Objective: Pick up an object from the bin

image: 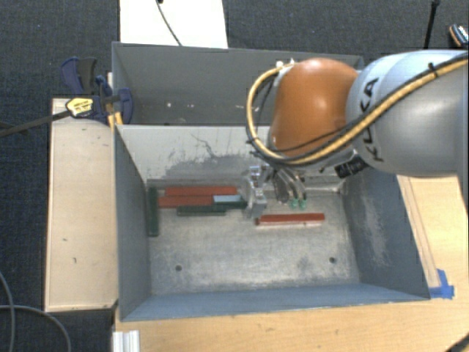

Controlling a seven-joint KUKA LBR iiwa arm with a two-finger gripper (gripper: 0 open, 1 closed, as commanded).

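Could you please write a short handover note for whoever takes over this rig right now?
Gripper: low in the middle of the bin, arm reaching in from the right. Nothing can be seen held in it.
Things: a red bar lies flat just beside the gripper, toward the near wall. A longer red bar lies to its left, with a dark green bar alongside. Another dark green bar lies crosswise by the left wall.
Done: nothing lifted; all bars are on the floor.
Left: grasp and lift one. The nearest red bar looks the likeliest.
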